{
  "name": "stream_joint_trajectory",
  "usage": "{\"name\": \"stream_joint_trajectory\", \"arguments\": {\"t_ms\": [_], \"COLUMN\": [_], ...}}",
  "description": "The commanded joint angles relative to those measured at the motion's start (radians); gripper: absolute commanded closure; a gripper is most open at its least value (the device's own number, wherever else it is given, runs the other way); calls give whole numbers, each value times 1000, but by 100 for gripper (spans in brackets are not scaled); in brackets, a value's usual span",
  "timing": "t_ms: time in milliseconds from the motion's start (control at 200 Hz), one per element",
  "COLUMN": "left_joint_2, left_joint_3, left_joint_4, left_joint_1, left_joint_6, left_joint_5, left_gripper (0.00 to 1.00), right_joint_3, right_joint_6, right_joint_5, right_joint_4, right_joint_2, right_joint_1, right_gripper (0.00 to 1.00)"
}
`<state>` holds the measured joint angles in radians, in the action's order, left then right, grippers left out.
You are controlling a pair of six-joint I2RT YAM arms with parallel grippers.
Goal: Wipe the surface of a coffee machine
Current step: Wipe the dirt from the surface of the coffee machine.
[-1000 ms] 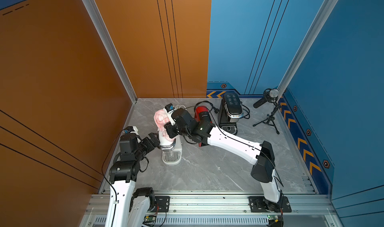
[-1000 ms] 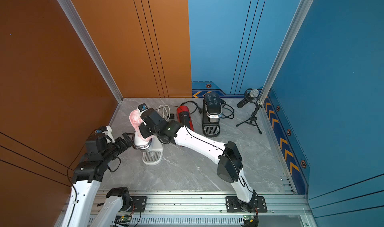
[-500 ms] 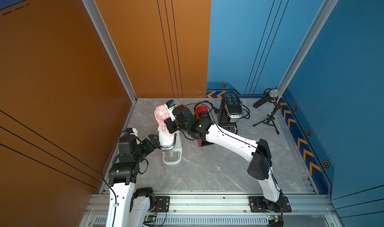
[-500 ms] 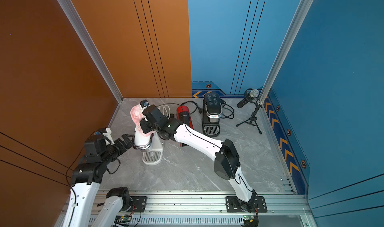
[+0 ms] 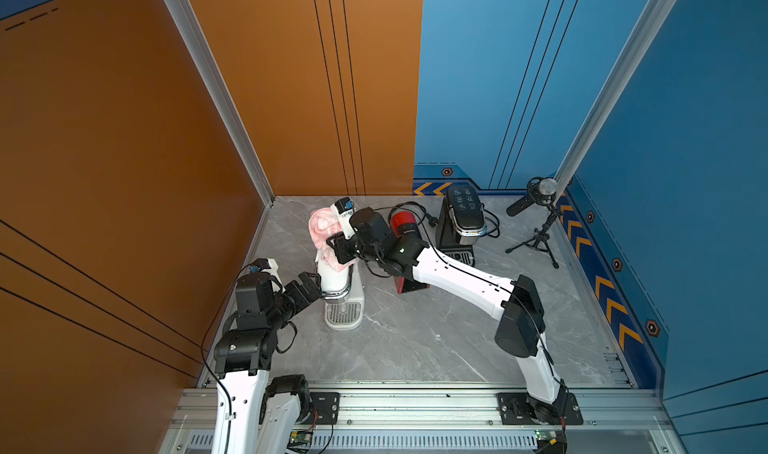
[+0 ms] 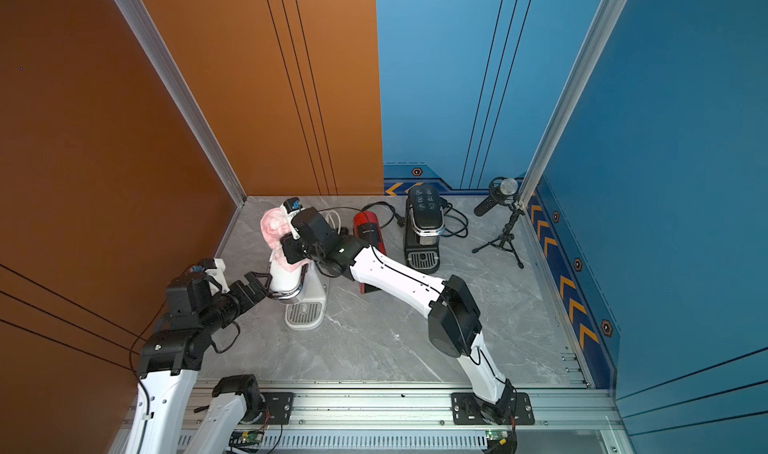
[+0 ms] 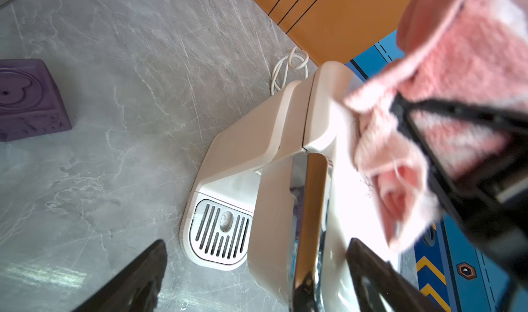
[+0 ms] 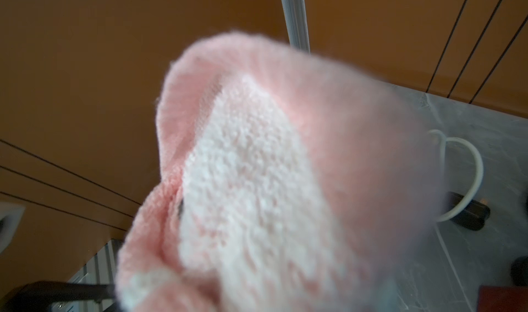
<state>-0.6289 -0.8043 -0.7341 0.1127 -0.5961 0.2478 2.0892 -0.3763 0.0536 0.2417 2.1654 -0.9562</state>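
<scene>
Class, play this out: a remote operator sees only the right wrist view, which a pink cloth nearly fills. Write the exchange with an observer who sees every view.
Operator: Is the cloth touching a machine?
Observer: Yes. In both top views it drapes over the top of the white machine.
Operator: Where is the left gripper?
Observer: It is open, straddling that machine's chrome-banded front, as the left wrist view shows.
</scene>
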Motion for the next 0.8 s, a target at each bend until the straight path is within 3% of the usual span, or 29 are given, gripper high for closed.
{"name": "stream_joint_trajectory", "arguments": {"t_ms": [0,495,630,796], "left_joint_2": [-23,-63,-58,-61], "left_joint_3": [-32,-104,-94,-101], "left_joint_4": [-30,-29,-30,-29], "left_joint_1": [1,-5,-6,-10], "left_joint_6": [9,31,21,22], "left_joint_5": [29,76,80,97], "left_gripper": [1,1,1,1], "right_joint_3": [61,-261,-208,-26], "right_joint_6": [-24,-80,-62,-57], "right_joint_5": [29,-2,-7,59], "right_joint_4": [121,57,51,166], "right_joint_2": [97,-212,-168,-44], "right_joint_1": [34,-145,-122,-8], "right_gripper": [100,100,100,100]}}
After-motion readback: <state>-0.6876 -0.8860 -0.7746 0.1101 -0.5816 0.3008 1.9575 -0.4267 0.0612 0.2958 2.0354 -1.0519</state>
